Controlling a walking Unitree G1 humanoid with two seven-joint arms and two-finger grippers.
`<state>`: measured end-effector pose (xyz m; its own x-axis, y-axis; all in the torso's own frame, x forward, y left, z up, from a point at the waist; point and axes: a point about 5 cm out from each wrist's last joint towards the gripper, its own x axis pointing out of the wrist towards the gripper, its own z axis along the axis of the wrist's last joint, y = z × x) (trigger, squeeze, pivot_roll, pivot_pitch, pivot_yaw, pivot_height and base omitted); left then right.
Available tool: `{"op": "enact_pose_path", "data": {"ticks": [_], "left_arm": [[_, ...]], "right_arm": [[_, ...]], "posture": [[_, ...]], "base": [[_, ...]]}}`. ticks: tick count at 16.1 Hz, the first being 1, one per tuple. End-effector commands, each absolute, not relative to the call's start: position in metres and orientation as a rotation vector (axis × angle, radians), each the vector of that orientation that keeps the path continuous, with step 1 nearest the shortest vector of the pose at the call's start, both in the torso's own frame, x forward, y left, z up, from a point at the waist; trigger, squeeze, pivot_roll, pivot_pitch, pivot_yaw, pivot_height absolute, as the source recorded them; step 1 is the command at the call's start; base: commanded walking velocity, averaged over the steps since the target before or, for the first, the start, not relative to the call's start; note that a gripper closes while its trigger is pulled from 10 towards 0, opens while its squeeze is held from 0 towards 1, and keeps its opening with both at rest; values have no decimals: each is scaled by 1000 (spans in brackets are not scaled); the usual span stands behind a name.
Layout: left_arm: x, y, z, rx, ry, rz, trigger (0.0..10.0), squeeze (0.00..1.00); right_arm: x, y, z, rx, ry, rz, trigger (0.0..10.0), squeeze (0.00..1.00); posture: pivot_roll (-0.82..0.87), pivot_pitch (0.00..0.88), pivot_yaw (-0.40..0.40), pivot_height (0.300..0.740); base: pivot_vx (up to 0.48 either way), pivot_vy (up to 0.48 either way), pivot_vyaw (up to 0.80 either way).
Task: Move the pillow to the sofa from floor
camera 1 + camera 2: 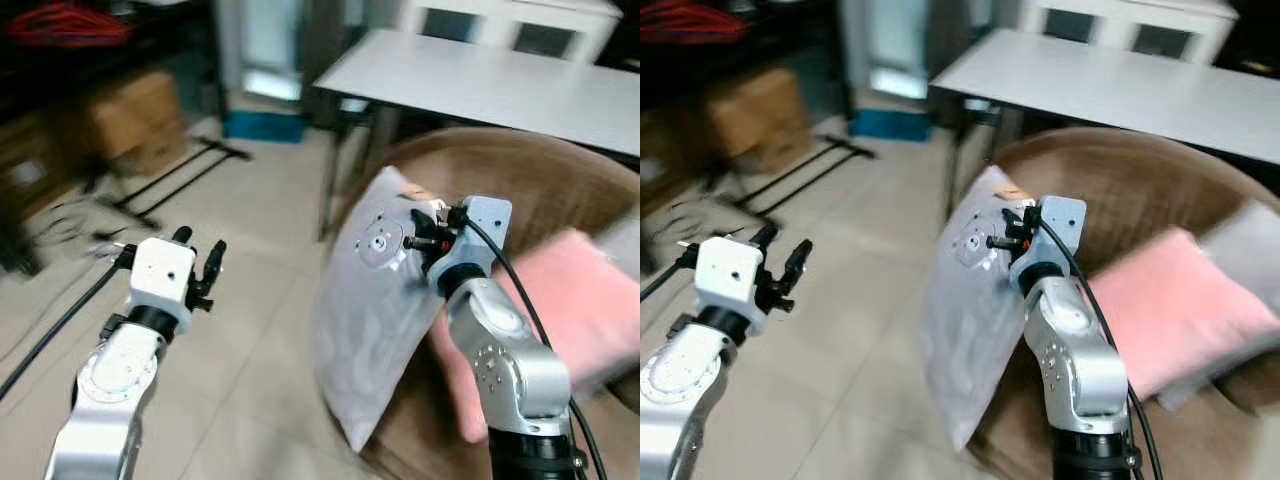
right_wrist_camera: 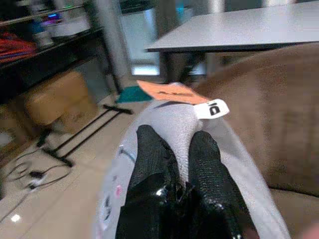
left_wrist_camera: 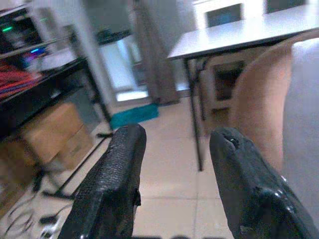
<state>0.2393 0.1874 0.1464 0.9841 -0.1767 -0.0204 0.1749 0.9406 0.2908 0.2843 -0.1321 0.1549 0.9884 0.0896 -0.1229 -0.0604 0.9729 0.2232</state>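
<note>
My right gripper (image 2: 182, 149) pinches the grey pillow (image 1: 375, 320) by its top edge, dangling it beside the brown sofa (image 1: 540, 190); my left gripper (image 3: 174, 184) hovers open. Such a thin grip could slip, I judge, dropping it floorward.

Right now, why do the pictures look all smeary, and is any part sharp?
Head views: the cardboard boxes and pink cushion are smeared by motion blur; the right gripper on the grey pillow is clearer. Left wrist view: the left gripper is fairly sharp. Right wrist view: the white tag reads sharpest.
</note>
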Motion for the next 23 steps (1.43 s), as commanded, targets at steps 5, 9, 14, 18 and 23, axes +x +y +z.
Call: {"op": "enact_pose_path", "data": {"ticks": [5, 9, 14, 18, 23], "left_arm": [[236, 178, 142, 322, 62, -444, 10000, 0], [237, 177, 143, 321, 98, -557, 10000, 0], [230, 171, 143, 298, 169, -762, 10000, 0], [223, 176, 143, 274, 208, -788, 10000, 0], [220, 177, 143, 264, 218, -786, 10000, 0]], "right_arm": [[300, -122, 167, 297, 88, 150, 10000, 0], [325, -111, 181, 362, 63, 218, 10000, 0], [380, -115, 161, 395, 105, 119, 10000, 0], [389, -161, 130, 211, 221, -95, 10000, 0], [380, -207, 116, 123, 261, -280, 10000, 0]], "posture": [[35, 0, -21, 740], [34, 0, -7, 740], [52, 0, 10, 740], [70, 0, -10, 740], [73, 0, -13, 740]], "base": [[0, 0, 0], [0, 0, 0], [0, 0, 0], [0, 0, 0], [0, 0, 0]]}}
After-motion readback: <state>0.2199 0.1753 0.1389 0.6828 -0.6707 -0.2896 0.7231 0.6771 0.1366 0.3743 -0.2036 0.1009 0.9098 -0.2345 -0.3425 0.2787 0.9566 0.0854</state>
